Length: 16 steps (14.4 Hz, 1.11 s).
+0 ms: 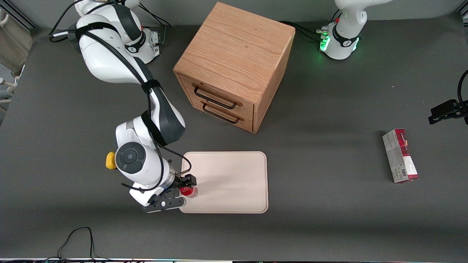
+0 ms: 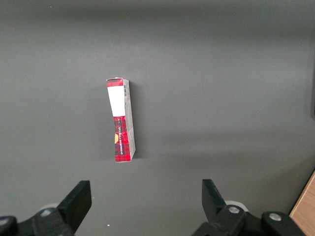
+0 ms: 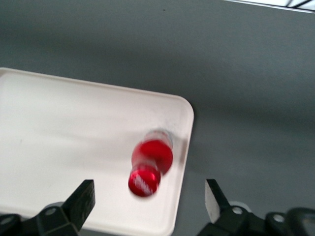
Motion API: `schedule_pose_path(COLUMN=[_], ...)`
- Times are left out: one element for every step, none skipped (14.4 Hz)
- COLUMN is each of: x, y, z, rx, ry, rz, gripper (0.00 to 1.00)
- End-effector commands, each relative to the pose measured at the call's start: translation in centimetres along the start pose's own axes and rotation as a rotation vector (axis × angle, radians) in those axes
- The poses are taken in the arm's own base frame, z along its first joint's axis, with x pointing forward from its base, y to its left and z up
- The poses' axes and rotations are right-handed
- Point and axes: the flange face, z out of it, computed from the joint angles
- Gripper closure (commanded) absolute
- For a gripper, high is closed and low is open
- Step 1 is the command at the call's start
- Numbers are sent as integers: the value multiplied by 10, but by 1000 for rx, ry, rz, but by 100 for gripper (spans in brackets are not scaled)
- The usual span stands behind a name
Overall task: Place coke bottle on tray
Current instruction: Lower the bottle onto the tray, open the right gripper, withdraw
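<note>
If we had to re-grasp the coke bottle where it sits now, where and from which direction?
Judging by pose: the coke bottle stands upright on the tray near its corner. Come straight down with the open gripper and close on the body below the cap, where it's widest.

The coke bottle point(image 1: 188, 191) point(image 3: 149, 165), a small red bottle with a red cap and a clear base, stood on the tray point(image 1: 234, 171) point(image 3: 59, 137) close to the rim at the working arm's end, near the corner closest to the front camera. The tray was a flat, cream-pink rectangle with rounded corners and a low rim, lying on the bench in front of the drawer cabinet. The tool point(image 1: 184, 190) was positioned at the bottle with its fingers spread apart and clear of the bottle.
</note>
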Motion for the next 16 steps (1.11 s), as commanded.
schedule_pose_path(x=[-17,-24,-31,-41,-49,-57,-65,-73,-83,-91,-99,-105,-113,-122,-132,-143], y=[11,16,27,35,44,55,68,81,96,118,137,158,183,200,218,234], z=[-63,-83,-104,-124,-144,-162,-178,-189,-199,-208,-216,-223,-229,-233,-235,-235], rx=[-27,-36,-53,-69,-78,-89,-99,-102,-100,-95,-81,-68,-59,-52,-41,-29], ry=[-50,-70,-92,-123,-133,-138,-139,-144,-152,-158,-162,-162,-161,-151,-135,-114], rz=[6,11,27,36,42,50,68,70,52,46,48,66,83,100,126,148], gripper=[0,0,0,0,0,0,0,0,0,0,0,0,0,0,0,0])
